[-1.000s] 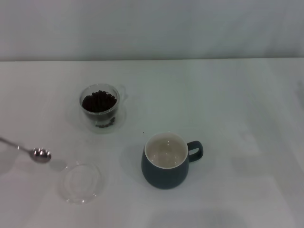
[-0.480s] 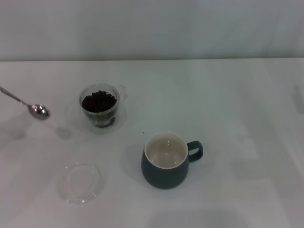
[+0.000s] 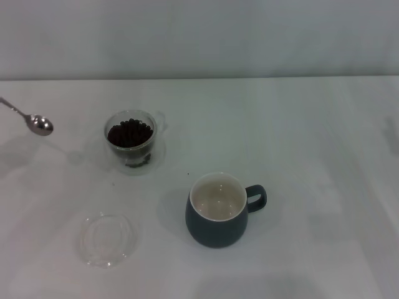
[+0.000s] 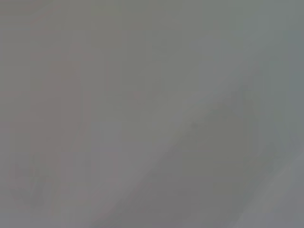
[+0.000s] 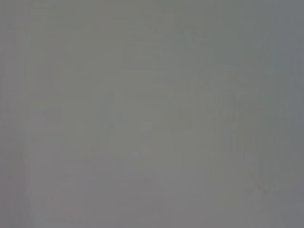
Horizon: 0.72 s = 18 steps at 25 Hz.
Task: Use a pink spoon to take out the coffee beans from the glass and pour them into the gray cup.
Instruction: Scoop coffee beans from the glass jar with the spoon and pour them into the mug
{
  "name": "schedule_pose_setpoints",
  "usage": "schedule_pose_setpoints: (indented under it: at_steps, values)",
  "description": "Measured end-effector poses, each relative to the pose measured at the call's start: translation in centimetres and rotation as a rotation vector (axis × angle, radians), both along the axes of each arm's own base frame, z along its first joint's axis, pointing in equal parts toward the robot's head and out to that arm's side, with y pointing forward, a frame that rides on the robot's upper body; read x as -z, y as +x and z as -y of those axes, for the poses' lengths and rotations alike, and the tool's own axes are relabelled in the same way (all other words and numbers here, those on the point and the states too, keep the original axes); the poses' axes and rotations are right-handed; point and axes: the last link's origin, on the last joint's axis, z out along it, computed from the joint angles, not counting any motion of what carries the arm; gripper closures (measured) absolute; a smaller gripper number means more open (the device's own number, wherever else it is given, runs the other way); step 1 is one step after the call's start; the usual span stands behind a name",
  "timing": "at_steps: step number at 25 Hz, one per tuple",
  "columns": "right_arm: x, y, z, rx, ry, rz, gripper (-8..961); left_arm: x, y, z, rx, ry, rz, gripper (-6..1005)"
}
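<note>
The spoon (image 3: 34, 121) is hanging in the air at the far left of the head view, its metal bowl tilted down and its neck running up and off the left edge — the pink handle is sitting out of frame, and so is whatever is carrying it. The spoon's bowl is floating to the left of the glass (image 3: 131, 142), level with its rim and apart from it, and a faint shadow is lying on the table (image 3: 299, 124) between them.

The glass is standing upright toward the back left, and the beans (image 3: 129, 132) are sitting heaped inside it, dark and close to the rim. A tiny dark speck is lying on the table in front of the glass, too small to tell what it is.

The cup (image 3: 219, 212) is standing near the middle, in front of the glass and to its right, well apart from it, with its handle pointing right and its cream inside showing bare. A flat clear dish (image 3: 106, 239) is lying near the front left, apart from both vessels.

Neither gripper is appearing in the head view, and both wrist views are giving only a blank grey blur — but the left jaws are nearly shut, while the state of the right jaws cannot be told.
</note>
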Motion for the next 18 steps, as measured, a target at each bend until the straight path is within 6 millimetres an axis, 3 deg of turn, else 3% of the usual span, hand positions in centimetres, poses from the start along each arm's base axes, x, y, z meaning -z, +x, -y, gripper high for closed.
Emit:
schedule_pose_setpoints:
  at_steps: [10, 18]
  values:
    - [1.2, -0.5, 0.3, -0.009, -0.029, -0.041, 213, 1.4, 2.4, -2.6, 0.043, -0.032, -0.039, 872]
    - [1.6, 0.1, 0.4, 0.028, -0.054, -0.055, 212, 5.9, 4.9, -6.7, -0.007, -0.007, -0.150, 872]
